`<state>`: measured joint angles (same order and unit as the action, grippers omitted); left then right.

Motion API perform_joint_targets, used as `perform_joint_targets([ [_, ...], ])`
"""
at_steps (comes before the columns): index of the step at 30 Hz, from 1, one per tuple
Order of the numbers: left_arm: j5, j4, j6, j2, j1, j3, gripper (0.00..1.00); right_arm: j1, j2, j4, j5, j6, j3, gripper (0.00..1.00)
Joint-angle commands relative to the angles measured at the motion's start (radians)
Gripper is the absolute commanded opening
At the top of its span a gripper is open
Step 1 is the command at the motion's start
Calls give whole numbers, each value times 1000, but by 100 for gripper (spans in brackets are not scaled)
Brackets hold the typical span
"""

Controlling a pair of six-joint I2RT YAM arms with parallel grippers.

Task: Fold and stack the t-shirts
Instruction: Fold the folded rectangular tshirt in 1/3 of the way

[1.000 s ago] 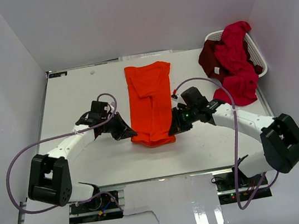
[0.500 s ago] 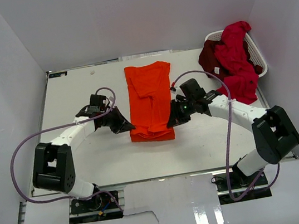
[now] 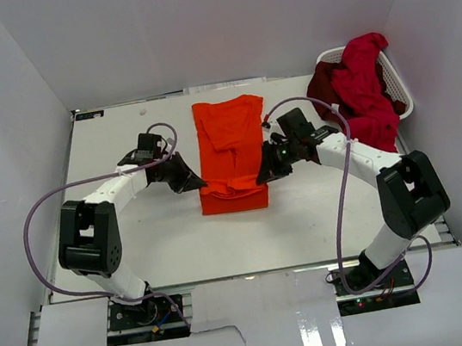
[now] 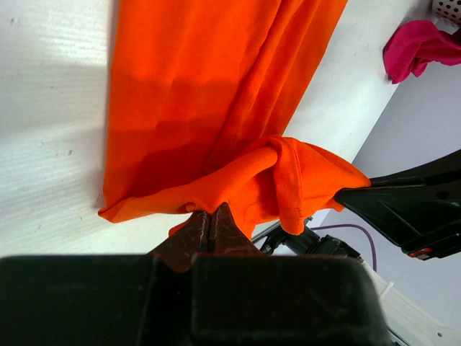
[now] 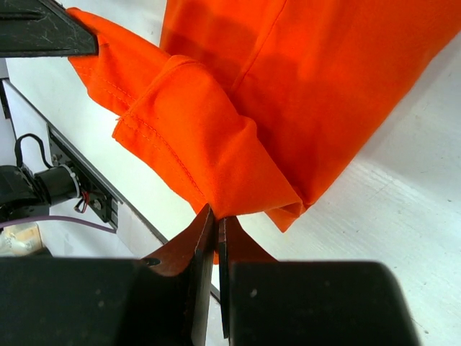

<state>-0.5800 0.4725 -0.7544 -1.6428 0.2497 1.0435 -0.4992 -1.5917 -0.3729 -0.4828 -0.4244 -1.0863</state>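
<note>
1. Starting with the biggest bit: the flat white tabletop (image 3: 139,256) has everything sitting on it.
2. Next up, the bright orange cloth t-shirt (image 3: 227,134) runs lengthwise down the middle of the table. It's narrowed into a long strip. The far end lies flat, while the near end is held up off the surface and curled back toward the far end. That leaves a loose doubled-over roll of fabric there.
3. Over in the far right corner, the crimson red t-shirt (image 3: 364,75) is heaped on top of the basket and spills down its near side.
4. Under that is the white plastic laundry basket (image 3: 402,95) with slotted walls. It sits close to the right wall and is mostly buried in cloth.
5. Then the dark maroon t-shirt (image 3: 321,90) is bunched over the basket's left rim, touching the crimson one.
6. At the orange shirt's near left corner, the left gripper (image 3: 191,182) has its black jaws pressed together, pinching the raised hem.
7. Same deal on the other side: the right gripper (image 3: 266,172) is at the near right corner, jaws clamped tight on the folded hem edge.
</note>
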Motion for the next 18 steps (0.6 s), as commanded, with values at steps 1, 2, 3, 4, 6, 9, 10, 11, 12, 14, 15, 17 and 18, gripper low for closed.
perform_joint_targets([
  [1,-20,8,20,-5,-9,62,0,21,-17,-29,-27,33,-66,8],
  [2,-18,9,21,-11,-9,70,0,22,-20,-31,-28,36,-70,8],
  [3,-18,12,23,-14,-9,84,0,27,-27,-34,-31,39,-75,8],
  [4,-17,15,24,-21,-9,92,0,27,-30,-35,-31,41,-84,8],
  [6,-17,21,26,-31,-10,110,0,31,-39,-38,-31,45,-90,8],
  [9,-14,31,29,-41,-10,128,0,36,-51,-43,-36,49,-106,8],
  [10,-15,31,29,-46,-10,136,0,37,-54,-46,-36,50,-110,8],
  [11,-12,32,30,-48,-12,141,0,40,-57,-47,-36,53,-119,8],
  [12,-11,35,32,-52,-12,145,0,42,-62,-49,-36,55,-124,8],
  [14,-12,34,32,-60,-13,151,0,47,-68,-52,-37,56,-135,8],
  [15,-12,35,33,-63,-13,154,0,48,-70,-54,-39,58,-139,8],
  [17,-12,35,33,-72,-13,162,0,51,-76,-57,-39,61,-147,8],
  [18,-12,35,36,-74,-15,167,0,53,-77,-57,-40,61,-149,8],
])
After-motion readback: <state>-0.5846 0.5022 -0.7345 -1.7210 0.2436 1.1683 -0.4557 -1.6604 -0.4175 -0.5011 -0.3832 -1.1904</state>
